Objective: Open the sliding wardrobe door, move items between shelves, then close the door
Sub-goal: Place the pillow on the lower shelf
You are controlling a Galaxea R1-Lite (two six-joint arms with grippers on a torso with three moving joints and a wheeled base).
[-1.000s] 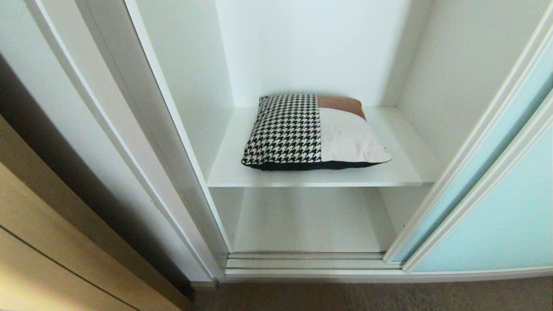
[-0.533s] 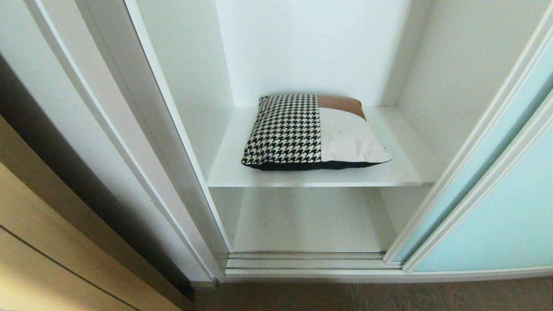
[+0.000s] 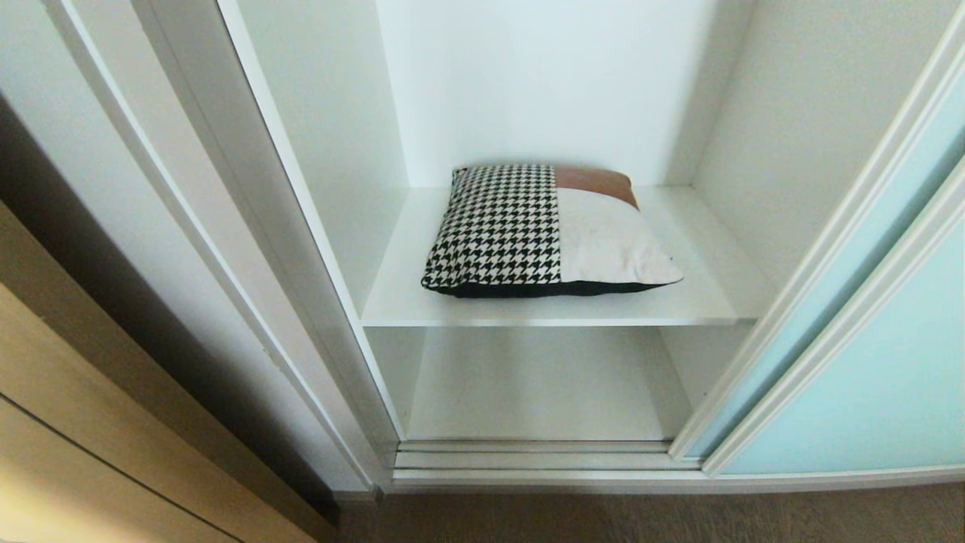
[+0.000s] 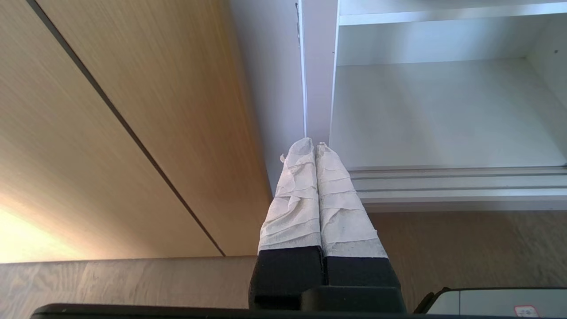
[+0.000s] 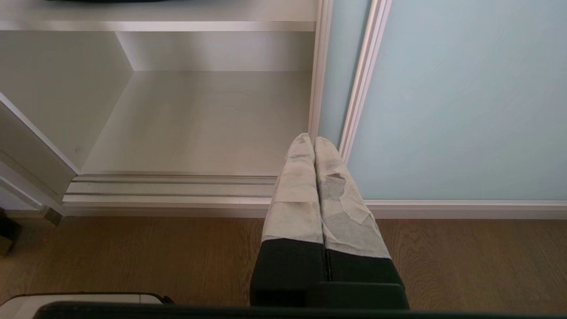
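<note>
Currently both arms hang parked low in front of the wardrobe, outside the head view: the left gripper (image 4: 315, 148) points at the floor track beside the left upright, its taped fingers (image 4: 297, 195) pressed together and holding nothing; the right gripper (image 5: 313, 141) points at the track where the door frame meets it, fingers likewise pressed together and empty. Beyond the track, the lower shelf (image 3: 543, 392) is bare. Above it, the cushion (image 3: 546, 230) lies flat on the upper shelf (image 3: 701, 302), near its front edge, apart from both side walls. The sliding wardrobe door (image 3: 874, 392) stands slid aside to the right, leaving the bay open. Probable risks: fingers that are not spread first will push the soft cushion toward the back wall instead of gripping it; a one-corner grasp will let it sag and catch the shelf's front edge; an arm entering on the right may strike the door frame. No readable brand or writing appears; a small label at the corner of the left wrist view is illegible.
</note>
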